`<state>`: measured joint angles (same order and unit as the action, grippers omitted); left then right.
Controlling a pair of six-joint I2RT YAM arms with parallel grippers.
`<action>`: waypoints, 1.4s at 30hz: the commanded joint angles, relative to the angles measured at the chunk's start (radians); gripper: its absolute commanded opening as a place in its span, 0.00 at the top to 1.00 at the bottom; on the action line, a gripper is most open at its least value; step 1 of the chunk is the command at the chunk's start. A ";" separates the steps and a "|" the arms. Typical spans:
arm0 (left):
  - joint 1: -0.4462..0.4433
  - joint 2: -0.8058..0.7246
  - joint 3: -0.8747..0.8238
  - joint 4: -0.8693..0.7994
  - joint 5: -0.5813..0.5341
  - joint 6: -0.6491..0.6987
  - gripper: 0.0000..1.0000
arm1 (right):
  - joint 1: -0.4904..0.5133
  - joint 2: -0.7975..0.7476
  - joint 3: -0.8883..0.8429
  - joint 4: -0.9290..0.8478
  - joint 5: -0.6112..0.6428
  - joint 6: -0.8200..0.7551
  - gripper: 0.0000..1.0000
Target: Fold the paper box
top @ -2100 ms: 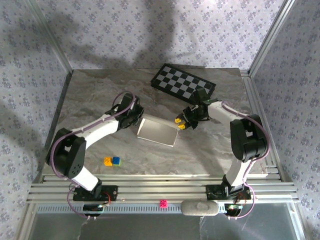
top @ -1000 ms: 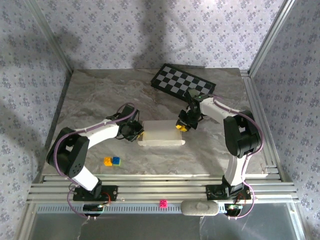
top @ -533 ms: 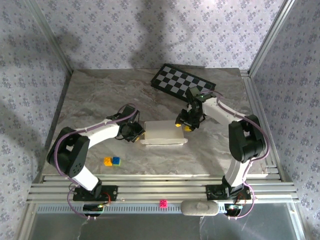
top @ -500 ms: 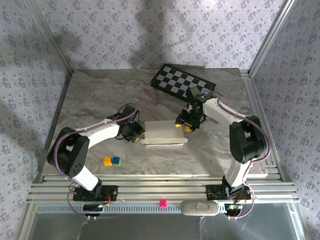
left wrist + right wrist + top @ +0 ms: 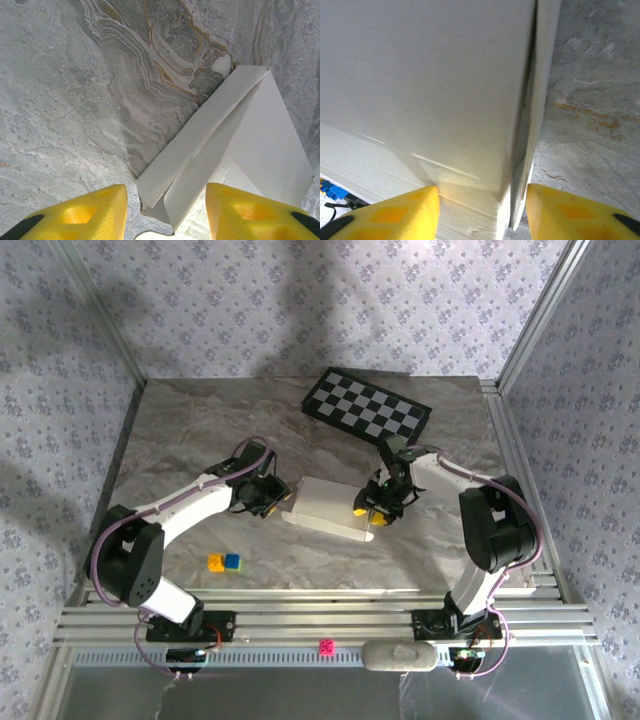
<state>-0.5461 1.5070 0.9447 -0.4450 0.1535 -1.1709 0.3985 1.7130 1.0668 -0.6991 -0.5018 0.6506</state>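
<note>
Marble table [image 5: 200,440], open surface beside paper box [image 5: 322,502] edges

Grey marble table [image 5: 180,430] enclosed by floral-patterned walls [image 5: 300,310].

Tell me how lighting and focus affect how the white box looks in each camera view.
Top external: even light, sharp; big soft shadows fall on the back wall, the paper box reads clearly. Left wrist: the box's near corner washes out to white. Right wrist: the box is very close, with thin glare streaks.
</note>
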 commanded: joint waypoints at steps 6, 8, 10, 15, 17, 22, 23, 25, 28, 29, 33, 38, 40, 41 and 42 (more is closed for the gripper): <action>-0.008 0.094 0.052 0.014 0.096 0.108 0.52 | -0.008 0.050 -0.020 -0.013 0.051 -0.077 0.59; -0.011 0.118 0.054 0.034 0.114 0.132 0.51 | -0.009 0.057 -0.019 -0.012 0.061 -0.087 0.61; -0.013 0.149 0.060 0.046 0.140 0.150 0.52 | -0.013 0.065 -0.015 -0.010 0.063 -0.092 0.63; -0.020 0.199 0.045 0.074 0.154 0.171 0.57 | -0.024 0.087 0.003 -0.010 0.056 -0.094 0.68; -0.020 0.209 0.038 0.093 0.150 0.178 0.58 | -0.029 0.099 0.012 -0.013 0.051 -0.101 0.70; -0.023 0.243 0.033 0.131 0.167 0.174 0.68 | -0.048 0.126 0.044 -0.024 0.030 -0.129 0.72; -0.024 0.243 0.032 0.132 0.167 0.173 0.71 | -0.055 0.132 0.053 -0.029 0.022 -0.137 0.73; -0.023 0.242 0.031 0.131 0.164 0.172 0.76 | -0.071 0.144 0.071 -0.036 0.005 -0.151 0.74; -0.023 0.244 0.035 0.125 0.162 0.180 0.80 | -0.093 0.168 0.105 -0.056 -0.013 -0.179 0.76; -0.023 0.247 0.038 0.121 0.163 0.184 0.83 | -0.100 0.176 0.116 -0.065 -0.018 -0.188 0.77; -0.024 0.265 0.061 0.097 0.168 0.201 0.92 | -0.118 0.194 0.161 -0.082 -0.035 -0.212 0.80; -0.024 0.287 0.069 0.077 0.175 0.213 0.96 | -0.126 0.207 0.190 -0.089 -0.035 -0.218 0.82; -0.025 0.292 0.073 0.064 0.171 0.218 1.00 | -0.127 0.212 0.200 -0.091 -0.035 -0.219 0.81; -0.025 0.296 0.078 0.051 0.169 0.222 1.00 | -0.126 0.214 0.204 -0.092 -0.035 -0.218 0.81; -0.025 0.299 0.084 0.039 0.168 0.224 1.00 | -0.127 0.215 0.207 -0.093 -0.034 -0.219 0.79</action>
<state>-0.5575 1.7481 1.0302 -0.3222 0.3294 -0.9581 0.2676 1.8999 1.2484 -0.7845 -0.5339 0.4427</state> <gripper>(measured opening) 0.048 0.199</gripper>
